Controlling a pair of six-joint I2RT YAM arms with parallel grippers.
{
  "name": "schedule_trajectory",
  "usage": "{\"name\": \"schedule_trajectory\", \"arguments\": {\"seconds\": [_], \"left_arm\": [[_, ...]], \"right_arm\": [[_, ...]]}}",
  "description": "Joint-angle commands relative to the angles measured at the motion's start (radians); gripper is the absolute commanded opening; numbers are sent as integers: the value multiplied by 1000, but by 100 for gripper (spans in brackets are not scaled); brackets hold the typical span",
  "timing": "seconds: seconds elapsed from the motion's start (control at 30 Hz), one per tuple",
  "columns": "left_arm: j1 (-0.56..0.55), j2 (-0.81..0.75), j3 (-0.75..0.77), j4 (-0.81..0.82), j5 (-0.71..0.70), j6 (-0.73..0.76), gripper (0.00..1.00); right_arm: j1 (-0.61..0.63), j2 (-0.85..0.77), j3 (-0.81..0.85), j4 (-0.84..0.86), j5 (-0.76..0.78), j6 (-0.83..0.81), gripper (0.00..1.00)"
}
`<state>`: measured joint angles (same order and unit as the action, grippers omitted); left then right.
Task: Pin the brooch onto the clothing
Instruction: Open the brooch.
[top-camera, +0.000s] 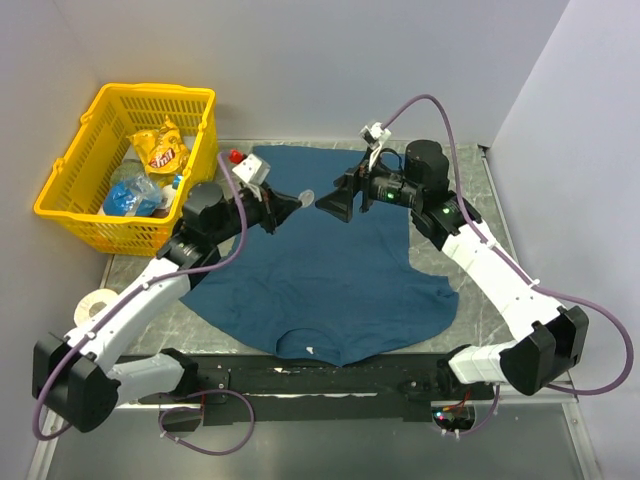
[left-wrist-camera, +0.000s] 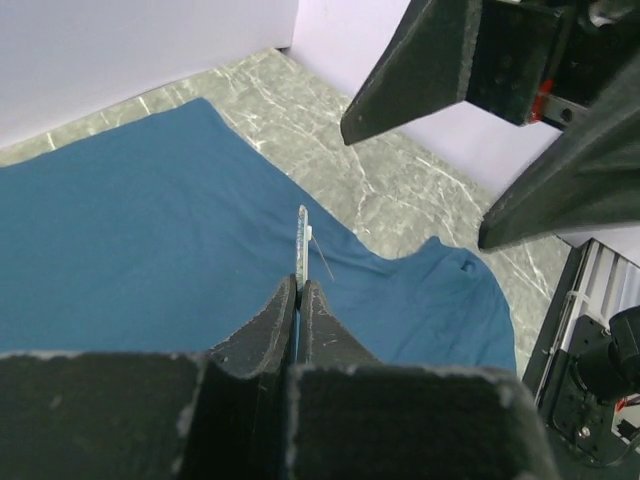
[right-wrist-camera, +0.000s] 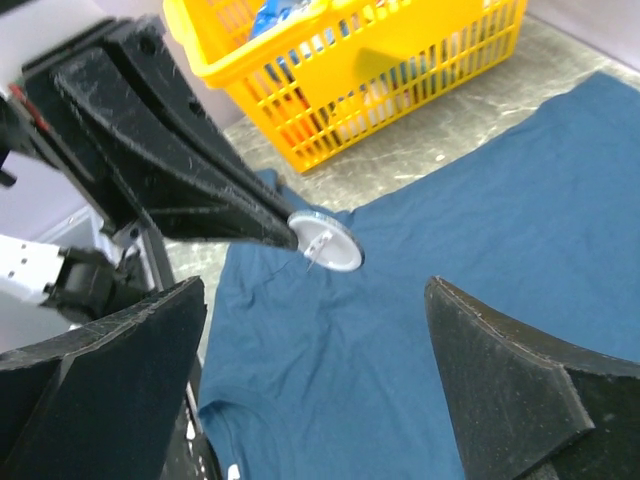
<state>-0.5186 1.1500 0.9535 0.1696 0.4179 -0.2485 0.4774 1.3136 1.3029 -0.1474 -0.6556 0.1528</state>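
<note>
Your left claw (top-camera: 299, 198) is clamped tight on the brooch's (top-camera: 307, 196) edge, above the shirt (top-camera: 320, 280) toward the tabletop's (top-camera: 200, 335) far edge. Your right claw (top-camera: 329, 207) gapes wide, empty, just beside it.

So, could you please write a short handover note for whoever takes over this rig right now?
Left gripper: shut on the brooch, gripping its edge and holding it above the T-shirt.
Right gripper: open, empty, facing the brooch.
T-shirt: spread flat on the table, neck toward the near edge.
Done: brooch is in the gripper.
Left: pin it onto the fabric.
</note>
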Motion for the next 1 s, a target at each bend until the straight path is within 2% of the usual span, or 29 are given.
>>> {"name": "schedule_trajectory", "arguments": {"seconds": [0.0,0.1,0.27,0.4,0.57,0.6,0.67,0.83,0.97], "left_arm": [[-1,-110,-45,111,7,17,1],[0,-174,-94,166,19,2,1],[0,-185,-73,174,133,-26,1],[0,-179,-58,192,186,-47,1],[0,-187,-70,240,194,-63,1],[0,-185,-71,249,196,-72,1],[0,-177,-75,261,203,-78,1],[0,-173,-76,280,217,-92,1],[0,-173,-76,277,223,-86,1]], "right_arm": [[-36,-7,-5,19,-101,-39,94],[-57,-17,-22,60,-173,-18,92],[-59,-16,-31,144,-280,43,74],[-49,-1,-30,228,-334,91,70],[-22,7,-25,270,-351,126,69],[-17,13,-21,267,-348,123,63],[-8,38,-10,256,-352,119,58],[0,58,-11,276,-368,139,49],[1,56,-8,299,-369,149,46]]}}
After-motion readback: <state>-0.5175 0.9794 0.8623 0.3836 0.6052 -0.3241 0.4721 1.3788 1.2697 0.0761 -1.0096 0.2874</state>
